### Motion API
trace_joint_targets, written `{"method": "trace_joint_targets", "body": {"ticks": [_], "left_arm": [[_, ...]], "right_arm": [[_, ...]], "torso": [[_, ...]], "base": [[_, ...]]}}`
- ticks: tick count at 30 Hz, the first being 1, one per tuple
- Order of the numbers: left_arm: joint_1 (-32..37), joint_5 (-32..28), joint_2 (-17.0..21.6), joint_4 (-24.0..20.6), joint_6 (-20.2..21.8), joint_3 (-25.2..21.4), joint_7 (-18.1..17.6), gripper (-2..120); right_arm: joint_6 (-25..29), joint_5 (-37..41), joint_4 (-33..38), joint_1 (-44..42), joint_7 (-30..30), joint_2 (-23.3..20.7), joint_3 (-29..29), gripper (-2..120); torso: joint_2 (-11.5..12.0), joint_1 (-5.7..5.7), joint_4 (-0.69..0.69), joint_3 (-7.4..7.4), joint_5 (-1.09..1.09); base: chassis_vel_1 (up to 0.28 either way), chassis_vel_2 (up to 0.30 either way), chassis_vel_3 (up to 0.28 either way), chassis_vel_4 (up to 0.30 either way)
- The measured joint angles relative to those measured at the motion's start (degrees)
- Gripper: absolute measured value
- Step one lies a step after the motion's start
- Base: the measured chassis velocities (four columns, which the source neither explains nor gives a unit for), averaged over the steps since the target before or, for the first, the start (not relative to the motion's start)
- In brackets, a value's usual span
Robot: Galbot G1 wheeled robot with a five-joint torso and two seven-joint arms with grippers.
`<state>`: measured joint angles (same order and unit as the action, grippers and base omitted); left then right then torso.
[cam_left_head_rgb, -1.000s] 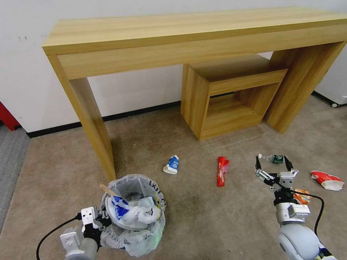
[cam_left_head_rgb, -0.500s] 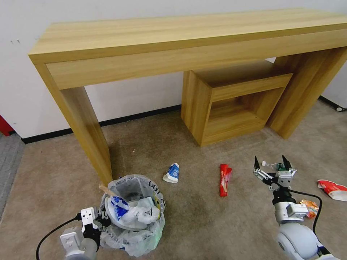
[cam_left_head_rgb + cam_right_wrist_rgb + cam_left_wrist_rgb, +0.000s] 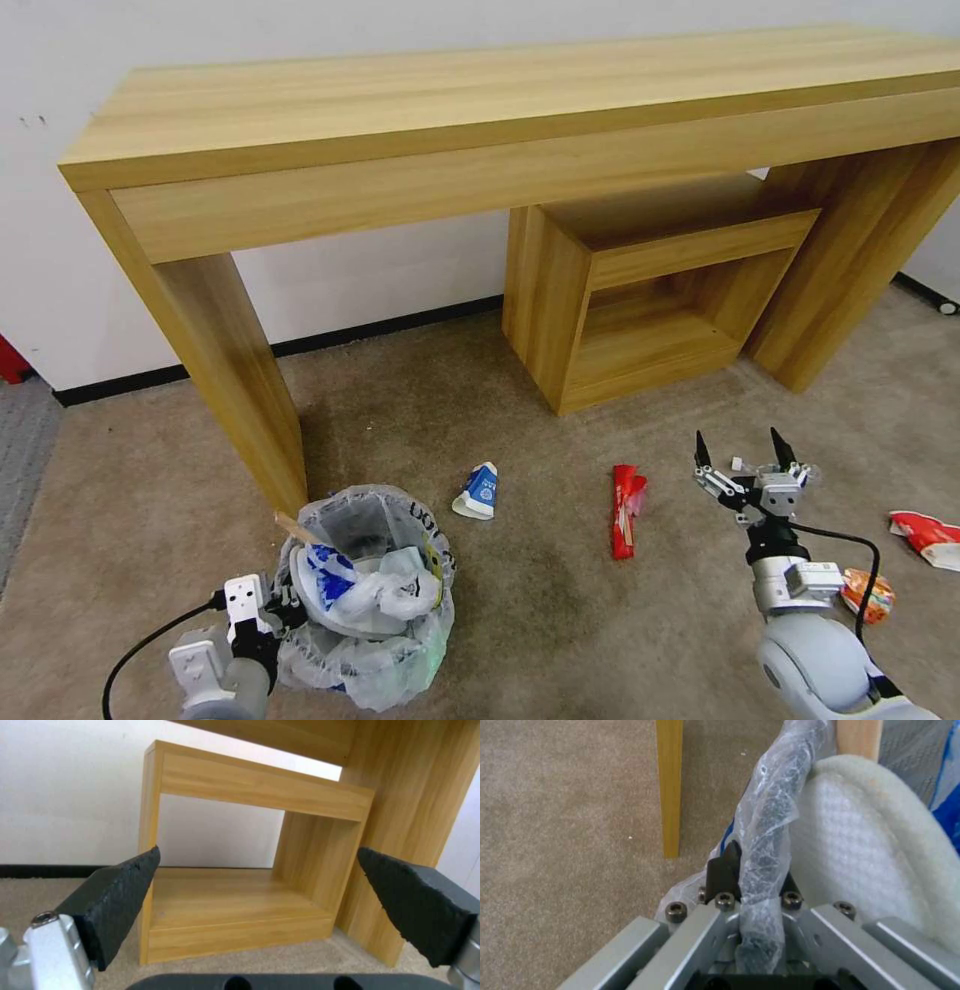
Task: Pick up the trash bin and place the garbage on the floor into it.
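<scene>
At lower left, my left end effector [image 3: 262, 612] was clamped on the trash bin [image 3: 367, 592] rim, keeping it ready for garbage. My right end effector [image 3: 739, 462], fingers apart, hovered lower right near the red wrapper [image 3: 624, 508].

Trash bin [image 3: 365, 600]: small and round, lined with a crinkly see-through whitish bag with black lettering; upright, at the foot of the desk leg, already stuffed with white and blue rubbish, a wooden stick poking out at its rim.
Bin's rim [image 3: 765, 817]: bag-wrapped, pinched at its near left side.
Blue-white carton [image 3: 477, 491]: crumpled, lying just beyond the bin.
Red wrapper [image 3: 624, 508]: long, flattened, lying mid-floor.
Orange wrapper [image 3: 866, 594]: crumpled, far right.
Red-white wrapper [image 3: 928, 537]: at the right edge.
Floor [image 3: 560, 620]: beige short-pile carpet.
</scene>
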<state>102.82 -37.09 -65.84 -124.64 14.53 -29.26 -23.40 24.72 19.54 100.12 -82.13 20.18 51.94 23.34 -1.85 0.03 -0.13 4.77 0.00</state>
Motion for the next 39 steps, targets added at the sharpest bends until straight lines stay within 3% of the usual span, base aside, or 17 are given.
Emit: {"method": "trace_joint_targets", "body": {"ticks": [15, 23, 27, 28, 30, 35, 39], "left_arm": [[-0.2, -0.4, -0.2, 0.8, 0.1, -0.2, -0.1, 0], [-0.8, -0.6, -0.7, 1.9, 0.1, -0.2, -0.1, 0], [-1.4, -0.6, -1.2, 2.8, 0.1, 0.0, -0.1, 0], [-1.4, -0.6, -1.2, 2.8, 0.1, 0.0, -0.1, 0], [-1.8, -0.6, -1.4, 3.2, 0.1, 0.2, -0.1, 0], [-1.8, -0.3, -2.1, 3.3, 0.1, 0.4, -0.2, 0], [-1.5, 0.2, -2.9, 3.3, 0.0, 0.4, -0.2, 0]], "right_arm": [[-3.5, 8.3, 0.6, 3.6, -0.5, -0.9, -7.0, 100], [-13.1, 17.0, 3.8, 9.0, 2.0, -0.4, -14.2, 100], [-21.5, 31.2, 6.7, 13.9, 8.5, 0.8, -19.0, 100], [-21.5, 31.2, 6.7, 13.9, 8.5, 0.8, -19.0, 100], [-28.1, 38.8, 7.9, 16.5, 13.1, 1.8, -20.5, 100], [-36.3, 48.7, 5.7, 22.7, 18.5, 4.5, -23.8, 100], [-39.9, 50.1, 3.2, 26.0, 19.8, 7.6, -25.9, 100]], "torso": [[0.0, 0.0, 0.0, 0.0, 0.0], [0.0, 0.0, 0.0, 0.0, -0.01], [0.0, 0.0, 0.01, 0.01, -0.01], [0.0, 0.0, 0.01, 0.01, -0.01], [0.0, 0.0, 0.0, 0.0, 0.0], [0.0, 0.0, 0.01, 0.01, -0.01], [0.0, 0.0, -0.01, 0.01, 0.01]], "base": [[0.0, 0.0, 0.0, 0.0], [0.0, 0.0, 0.0, 0.0], [0.0, 0.0, 0.0, 0.0], [0.0, 0.0, 0.0, 0.0], [0.0, 0.0, 0.0, 0.0], [0.0, 0.0, 0.0, 0.0], [0.0, 0.0, 0.0, 0.0]]}}
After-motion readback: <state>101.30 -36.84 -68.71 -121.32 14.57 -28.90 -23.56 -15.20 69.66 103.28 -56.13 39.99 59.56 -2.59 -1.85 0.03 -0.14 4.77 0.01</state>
